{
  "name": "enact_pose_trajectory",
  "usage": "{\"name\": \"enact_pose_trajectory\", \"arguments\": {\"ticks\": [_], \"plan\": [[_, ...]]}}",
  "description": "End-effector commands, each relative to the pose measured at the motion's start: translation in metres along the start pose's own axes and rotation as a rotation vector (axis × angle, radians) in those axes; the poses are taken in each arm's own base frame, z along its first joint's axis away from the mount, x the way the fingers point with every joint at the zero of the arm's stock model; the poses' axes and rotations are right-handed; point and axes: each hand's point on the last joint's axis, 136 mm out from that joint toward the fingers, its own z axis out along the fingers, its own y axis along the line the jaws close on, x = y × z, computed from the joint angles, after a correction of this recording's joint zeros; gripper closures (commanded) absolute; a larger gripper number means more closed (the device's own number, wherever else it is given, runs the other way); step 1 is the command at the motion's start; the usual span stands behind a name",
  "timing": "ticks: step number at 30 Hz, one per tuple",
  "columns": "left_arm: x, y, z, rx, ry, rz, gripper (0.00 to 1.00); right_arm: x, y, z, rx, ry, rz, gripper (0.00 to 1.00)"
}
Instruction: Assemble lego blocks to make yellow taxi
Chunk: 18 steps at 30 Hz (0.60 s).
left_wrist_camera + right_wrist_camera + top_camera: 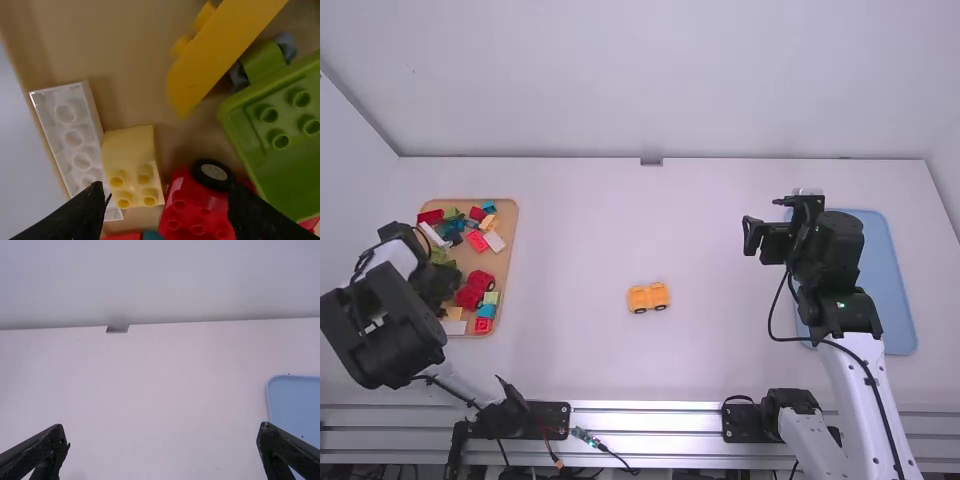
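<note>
Near the table's middle, an orange-yellow toy vehicle [648,297] stands on dark wheels. My left gripper [442,285] is low over the wooden tray [510,232] of loose bricks. In the left wrist view, the left gripper [167,207] is open above a pale yellow brick [131,155] and a red wheeled piece [190,212], touching neither as far as I can tell. Farther off lie a yellow-orange piece [215,60] and a white brick [72,135]. My right gripper [768,236] is raised at the right; in the right wrist view, the right gripper [162,435] has widely spread, empty fingers.
A blue tray [892,290] lies at the right, partly behind the right arm. A green piece [280,130] is beside the red one in the wooden tray. The table's back edge meets an upright wall [650,110].
</note>
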Motion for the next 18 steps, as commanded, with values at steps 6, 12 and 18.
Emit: {"name": "enact_pose_trajectory", "arguments": {"ticks": [6, 12, 18], "plan": [[0.017, 0.013, 0.019, -0.027, 0.021, -0.054, 0.37, -0.016, 0.003, -0.002, -0.009, -0.030, -0.007, 0.01], [0.021, 0.016, 0.027, -0.022, 0.016, -0.051, 0.38, -0.015, 0.010, 0.005, -0.058, -0.022, -0.010, 0.01], [0.016, 0.014, 0.025, -0.014, 0.007, -0.057, 0.37, -0.015, 0.010, 0.008, -0.061, -0.022, -0.023, 0.00]]}}
